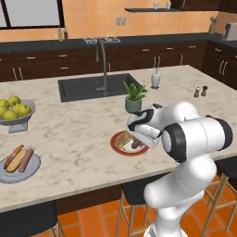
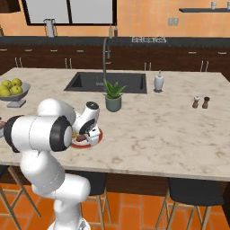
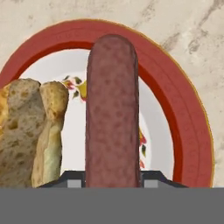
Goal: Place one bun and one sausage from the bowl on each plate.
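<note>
From the hand camera I see the sausage (image 3: 112,109) running straight up from between the fingertips, lying over the red-rimmed plate (image 3: 183,100), with a bun (image 3: 33,131) just beside it on the same plate. I cannot tell whether the fingers clamp the sausage or stand apart from it. The gripper (image 1: 140,139) sits low over that plate (image 1: 121,149) near the counter's front edge. Off to the left, the grey-blue plate (image 1: 28,172) carries a bun and a sausage. Farther back stand a potted plant (image 1: 134,98) and the sink (image 1: 99,86).
</note>
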Controlling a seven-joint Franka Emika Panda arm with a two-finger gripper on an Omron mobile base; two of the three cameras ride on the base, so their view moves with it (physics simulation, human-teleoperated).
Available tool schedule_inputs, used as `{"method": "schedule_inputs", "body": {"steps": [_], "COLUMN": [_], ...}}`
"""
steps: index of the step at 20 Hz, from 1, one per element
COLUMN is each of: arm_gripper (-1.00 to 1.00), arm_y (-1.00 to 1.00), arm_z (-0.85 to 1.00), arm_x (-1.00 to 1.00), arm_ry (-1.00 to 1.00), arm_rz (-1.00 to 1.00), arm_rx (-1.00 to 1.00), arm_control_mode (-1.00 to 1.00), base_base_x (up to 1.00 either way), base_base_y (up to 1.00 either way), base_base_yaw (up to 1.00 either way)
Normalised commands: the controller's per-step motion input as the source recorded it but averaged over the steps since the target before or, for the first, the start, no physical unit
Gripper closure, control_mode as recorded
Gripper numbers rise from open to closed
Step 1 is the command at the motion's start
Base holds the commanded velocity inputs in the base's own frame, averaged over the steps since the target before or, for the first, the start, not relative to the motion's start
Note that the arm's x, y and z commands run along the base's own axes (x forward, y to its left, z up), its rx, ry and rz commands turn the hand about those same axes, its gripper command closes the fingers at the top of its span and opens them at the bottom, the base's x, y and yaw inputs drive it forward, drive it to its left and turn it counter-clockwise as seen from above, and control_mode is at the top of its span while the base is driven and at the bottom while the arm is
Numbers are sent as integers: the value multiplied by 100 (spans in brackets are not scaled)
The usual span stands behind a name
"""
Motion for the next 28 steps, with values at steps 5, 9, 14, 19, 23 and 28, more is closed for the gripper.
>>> {"method": "schedule_inputs", "body": {"steps": [5,9,14,19,23,28], "arm_gripper": [-100,-100,-100,-100,-100,-100], "arm_y": [0,0,0,36,96,78], "arm_z": [21,68,94,82,46,29], "arm_x": [-2,-25,-84,-100,-100,-100], "arm_ry": [-3,-2,-8,-4,0,0], "arm_rz": [0,0,1,15,31,31], "arm_rx": [0,0,0,-3,-20,-30], "arm_control_mode": [-100,-100,-100,-100,-100,-100], "base_base_x": [0,0,0,0,0,0], "base_base_y": [0,0,0,0,0,0], "base_base_yaw": [0,0,0,0,0,0]}}
